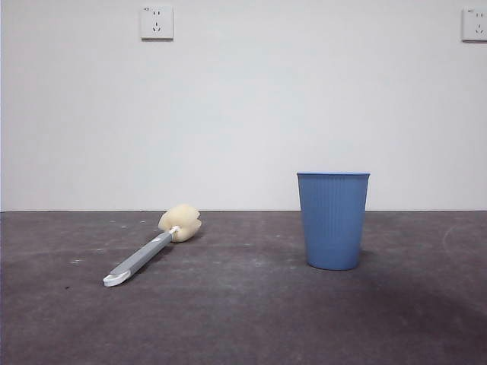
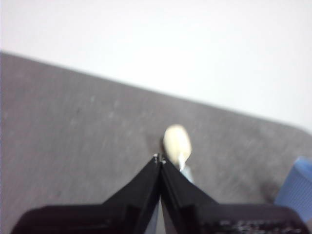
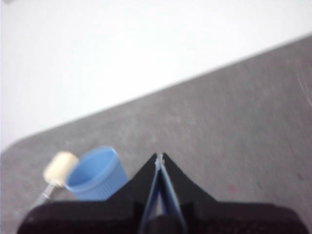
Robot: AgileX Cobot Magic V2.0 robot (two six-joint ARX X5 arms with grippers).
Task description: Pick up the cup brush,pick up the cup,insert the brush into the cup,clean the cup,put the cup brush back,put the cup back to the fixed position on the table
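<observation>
On your left in the front view, the cup brush (image 1: pixel 152 253) lies flat on the table (image 1: pixel 243 319). Its white tip points toward the camera and to the left, and its cream-yellow sponge head (image 1: pixel 181 223) sits farther back, toward the wall (image 1: pixel 243 106). To the right of it, well apart, the cup (image 1: pixel 333 220) stands upright on its base with its open mouth up. Nothing touches either one. Two sockets (image 1: pixel 157 23) sit high on the wall, one above the brush and one at the far right edge.

Neither arm shows in the front view. In the left wrist view you see the left gripper (image 2: pixel 160 160) above the table, its two black jaws pressed together at the tips and holding nothing. The sponge head (image 2: pixel 176 143) shows just past those tips, and a blue edge of the cup (image 2: pixel 298 187) shows off to one side.

In the right wrist view the right gripper (image 3: pixel 159 157) is likewise closed tip to tip and empty. The cup (image 3: pixel 96 173) stands near its jaws, with the sponge head (image 3: pixel 60 168) just beyond it.
</observation>
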